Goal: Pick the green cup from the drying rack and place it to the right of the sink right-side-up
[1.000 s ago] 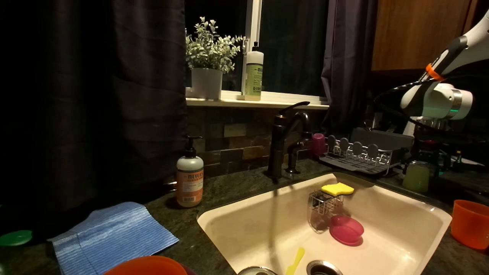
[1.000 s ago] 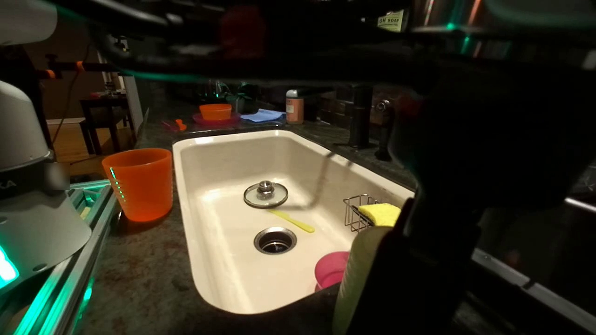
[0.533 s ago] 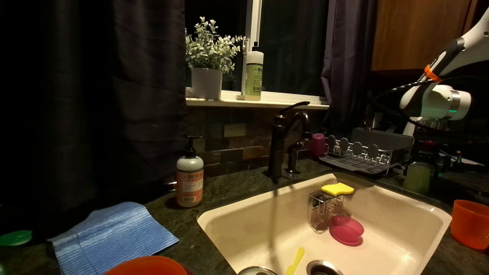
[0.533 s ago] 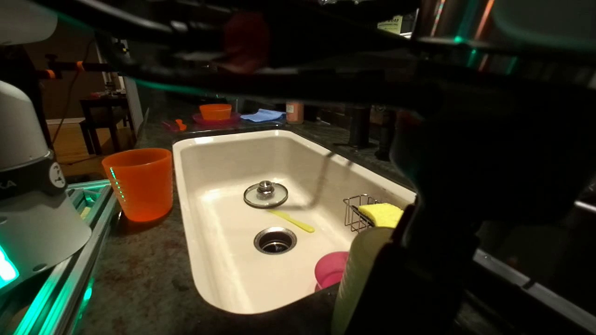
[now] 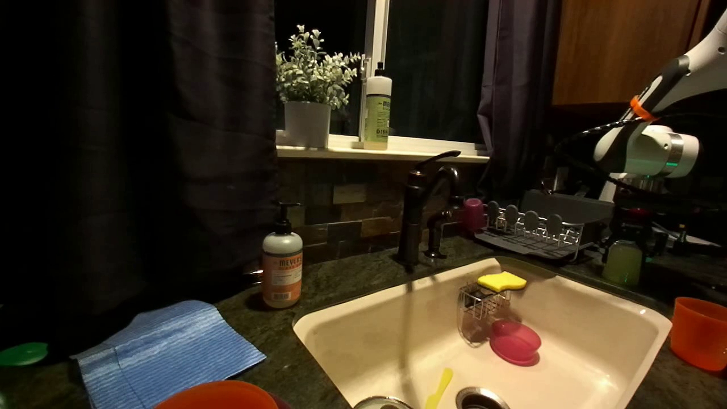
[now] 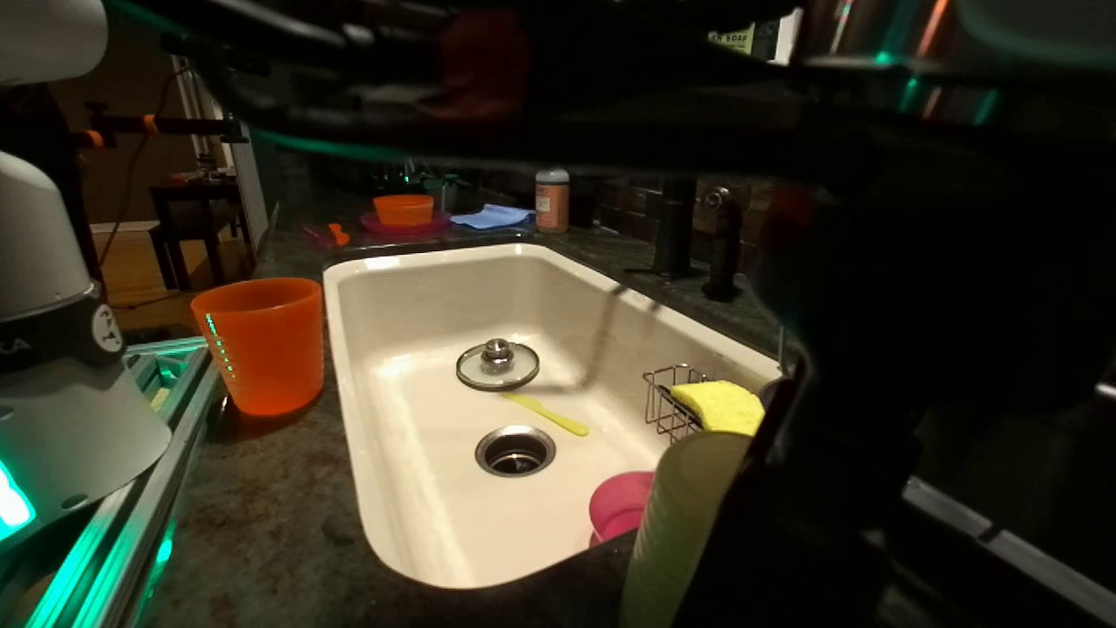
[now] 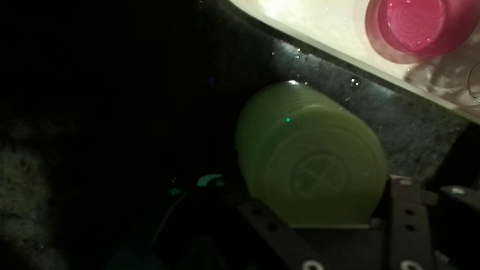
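Observation:
The green cup (image 7: 322,176) is upside down and a little tilted, its base facing the wrist camera. My gripper (image 7: 324,192) is shut on it, with one finger (image 7: 272,225) and the other finger (image 7: 408,221) on either side. The cup also shows in both exterior views (image 5: 623,262) (image 6: 684,523), over the dark counter close beside the sink (image 5: 369,335). Its rim is hidden, and I cannot tell whether it touches the counter. The drying rack (image 5: 531,222) stands behind the sink corner, left of the cup in that exterior view.
An orange cup (image 5: 698,335) stands on the counter beside the sink, near the robot base (image 6: 52,392). A pink cup (image 5: 514,342), a sponge (image 5: 502,282) in a wire caddy, a yellow knife (image 6: 549,414) and a glass lid (image 6: 497,371) are in the sink. The faucet (image 5: 412,221) rises behind.
The green cup and gripper have shifted slightly right together in both exterior views. The arm's upper link has moved a little left in an exterior view.

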You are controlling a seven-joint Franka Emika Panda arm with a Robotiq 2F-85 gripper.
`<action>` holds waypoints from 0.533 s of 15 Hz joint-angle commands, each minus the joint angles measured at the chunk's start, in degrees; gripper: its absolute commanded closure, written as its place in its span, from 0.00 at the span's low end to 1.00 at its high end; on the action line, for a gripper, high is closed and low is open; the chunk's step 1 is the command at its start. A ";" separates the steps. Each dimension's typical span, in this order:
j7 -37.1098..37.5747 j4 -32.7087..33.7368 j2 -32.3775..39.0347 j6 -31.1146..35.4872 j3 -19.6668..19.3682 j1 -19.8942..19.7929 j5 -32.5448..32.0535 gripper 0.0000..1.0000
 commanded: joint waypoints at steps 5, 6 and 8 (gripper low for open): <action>10.47 -3.14 -4.26 2.87 -0.64 4.21 -4.02 0.51; 13.54 -4.03 -5.47 3.88 -0.79 5.38 -6.25 0.51; 19.67 -5.85 -7.90 4.41 -1.00 7.40 -12.85 0.51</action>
